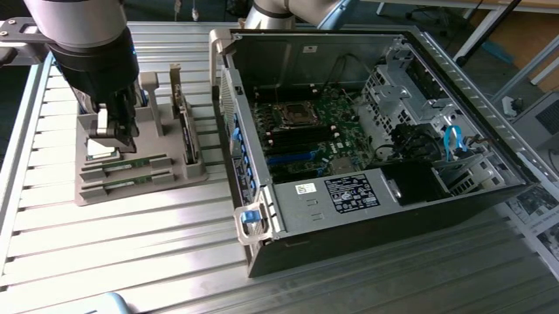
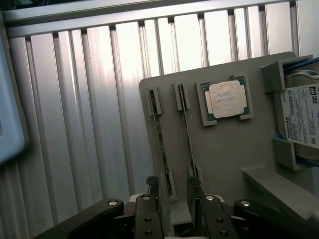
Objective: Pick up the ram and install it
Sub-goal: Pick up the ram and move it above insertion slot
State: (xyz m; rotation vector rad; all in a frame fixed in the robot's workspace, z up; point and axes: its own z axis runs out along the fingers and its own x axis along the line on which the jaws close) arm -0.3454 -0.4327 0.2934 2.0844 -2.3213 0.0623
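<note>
Two green ram sticks lie on edge in slots of a grey holder [image 1: 140, 190], one [image 1: 129, 162] behind the other [image 1: 131, 178]. In the wrist view they show as thin strips, one [image 2: 160, 139] beside the other [image 2: 188, 129]. My gripper [image 1: 118, 139] hangs open just above the holder, holding nothing. In the wrist view the gripper [image 2: 173, 191] has its two dark fingertips [image 2: 152, 186] on either side of the near end of one ram stick, and the other stick ends close to the second fingertip.
On the same holder sit a square silver processor [image 2: 227, 98] and an upright hard drive [image 2: 301, 114] with a white label. The open computer case [image 1: 262, 222], on the exterior view's right, shows its motherboard [image 1: 328, 114] and memory slots [image 1: 297, 140]. The table [image 1: 105, 248] is ribbed metal.
</note>
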